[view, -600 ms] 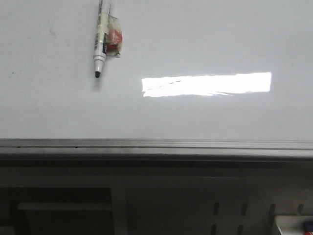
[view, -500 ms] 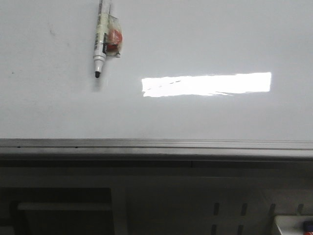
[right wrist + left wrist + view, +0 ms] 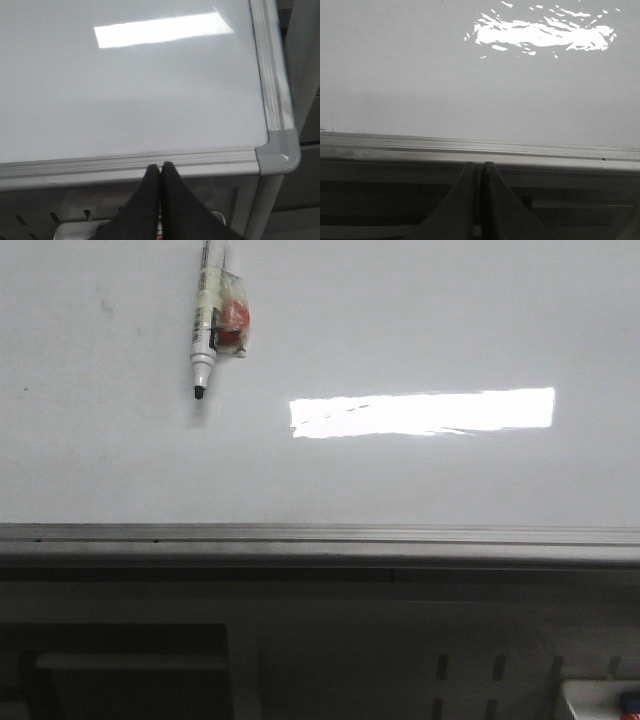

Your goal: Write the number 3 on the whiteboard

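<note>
- The left gripper (image 3: 479,200) has its fingers pressed together on nothing, parked below the near frame of the whiteboard (image 3: 420,320).
- The right gripper (image 3: 160,200) is likewise pressed together and empty, by the board's corner.
- A marker (image 3: 206,325), taped with something red, lies uncapped on the board's far left, untouched.
- No number 3 is drawn; writing has not begun.
- Next, I judge, an arm must spread its fingers, reach and pinch the marker.

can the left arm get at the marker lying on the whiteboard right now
Probably yes. The marker lies in the open on the whiteboard with nothing over it. The left gripper sits at the near frame edge, jaws shut, so it must open first. The reach itself is hard to judge.
</note>
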### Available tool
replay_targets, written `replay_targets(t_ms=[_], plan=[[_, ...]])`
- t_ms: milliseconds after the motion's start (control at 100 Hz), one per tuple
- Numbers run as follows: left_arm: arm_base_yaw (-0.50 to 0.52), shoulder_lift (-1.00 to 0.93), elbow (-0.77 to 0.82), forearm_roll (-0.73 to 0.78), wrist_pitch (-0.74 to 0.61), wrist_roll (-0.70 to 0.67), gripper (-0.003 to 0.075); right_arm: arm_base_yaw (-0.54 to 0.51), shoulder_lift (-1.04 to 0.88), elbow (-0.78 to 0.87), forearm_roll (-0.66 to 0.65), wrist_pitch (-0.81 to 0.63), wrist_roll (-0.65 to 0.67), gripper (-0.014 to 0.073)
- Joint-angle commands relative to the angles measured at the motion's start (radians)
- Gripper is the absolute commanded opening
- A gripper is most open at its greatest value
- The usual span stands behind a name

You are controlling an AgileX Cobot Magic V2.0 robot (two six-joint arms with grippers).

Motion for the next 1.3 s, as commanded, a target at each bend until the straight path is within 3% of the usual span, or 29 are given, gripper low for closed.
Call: replay_targets(t_ms=[0, 280, 390, 510, 590, 730, 800, 890, 970, 1150, 1290], plan=[[0.002, -0.025, 0.036, -0.010, -0.045, -0.007, -0.0020, -0.007, -0.016, 0.024, -0.007, -0.023, -0.013, -0.0051], [0.002, -0.025, 0.036, -0.010, -0.045, -0.007, -0.0020, -0.007, -0.016, 0.024, -0.016, -0.031, -0.013, -0.0051], [0.002, -0.025, 0.036, -0.019, -0.050, -0.007, -0.0020, -0.007, -0.016, 0.024, -0.128, -0.111, -0.013, -0.0051], [0.002, -0.025, 0.036, -0.267, -0.098, -0.023, -0.0020, -0.007, -0.016, 0.024, -0.157, -0.322, -0.007, -0.0051], [0.002, -0.025, 0.036, -0.484, -0.107, -0.023, -0.0020, -0.007, -0.016, 0.024, -0.081, -0.485, -0.007, -0.0051], [0.002, -0.025, 0.036, -0.675, -0.137, -0.023, -0.0020, -0.007, -0.016, 0.024, 0.041, -0.660, -0.006, -0.0051], [0.002, -0.025, 0.036, -0.786, -0.157, -0.023, -0.0020, -0.007, -0.016, 0.022, 0.112, -0.627, 0.002, -0.0051], [0.002, -0.025, 0.036, -0.862, -0.188, -0.023, -0.0020, -0.007, -0.016, 0.000, 0.275, -0.445, 0.041, -0.0051], [-0.003, -0.025, 0.002, -0.904, -0.185, 0.010, -0.0020, -0.007, -0.016, -0.036, 0.289, -0.362, 0.041, -0.0051], [-0.029, 0.047, -0.215, -0.769, -0.064, 0.356, -0.0020, -0.007, 0.016, -0.187, 0.289, -0.256, 0.041, -0.0050], [-0.027, 0.252, -0.404, -0.578, 0.024, 0.411, 0.0014, 0.008, 0.118, -0.308, 0.289, -0.110, 0.016, 0.0011]])
